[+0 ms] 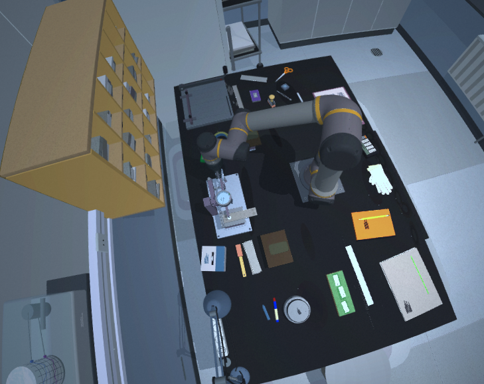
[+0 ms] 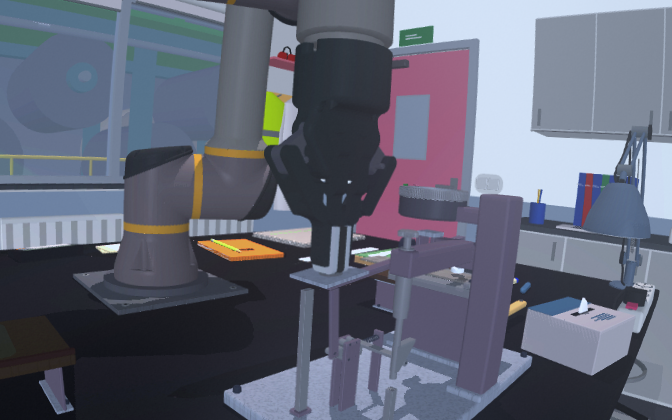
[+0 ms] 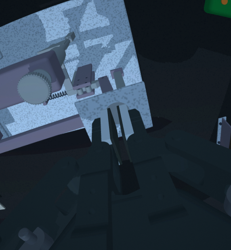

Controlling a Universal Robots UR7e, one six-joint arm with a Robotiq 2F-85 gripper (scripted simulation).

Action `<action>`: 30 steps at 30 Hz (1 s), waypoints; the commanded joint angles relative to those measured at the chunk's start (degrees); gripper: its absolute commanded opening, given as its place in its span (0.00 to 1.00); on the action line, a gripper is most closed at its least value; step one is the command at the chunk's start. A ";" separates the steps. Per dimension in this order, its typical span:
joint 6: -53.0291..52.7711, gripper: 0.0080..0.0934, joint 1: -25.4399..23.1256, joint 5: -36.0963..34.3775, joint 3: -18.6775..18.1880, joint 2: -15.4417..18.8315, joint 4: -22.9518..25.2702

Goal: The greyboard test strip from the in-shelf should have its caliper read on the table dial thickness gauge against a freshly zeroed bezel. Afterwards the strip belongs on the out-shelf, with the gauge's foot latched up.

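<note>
The greyboard test strip (image 1: 243, 213) lies across the gauge's front end, sticking out to the right of the speckled base plate (image 1: 232, 205). The dial thickness gauge (image 2: 435, 203) stands on that plate, with its toothed bezel on top of a purple frame and its spindle (image 2: 400, 297) hanging below. A small speckled lever pad (image 2: 328, 276) sits on a thin post at the gauge's near end. My gripper (image 2: 332, 261) points straight down with its fingertips on that pad (image 3: 116, 102). My gripper is closed and holds nothing.
A large wooden pigeonhole shelf (image 1: 83, 103) hangs left of the black table. A white tissue box (image 2: 576, 328) stands right of the gauge, a desk lamp (image 2: 618, 214) behind it. A low wooden stand (image 2: 10, 355) sits to the left. The arm's base (image 2: 159, 271) stands behind the gauge.
</note>
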State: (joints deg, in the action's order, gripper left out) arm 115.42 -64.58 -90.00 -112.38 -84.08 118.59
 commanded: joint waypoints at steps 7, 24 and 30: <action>0.00 0.06 0.00 0.00 -0.32 0.24 0.36; 0.00 0.06 0.00 0.00 -0.79 0.37 0.97; 0.00 0.06 0.00 0.00 -0.88 0.47 1.15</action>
State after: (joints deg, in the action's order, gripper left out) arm 115.42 -64.59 -89.96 -113.13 -83.75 119.89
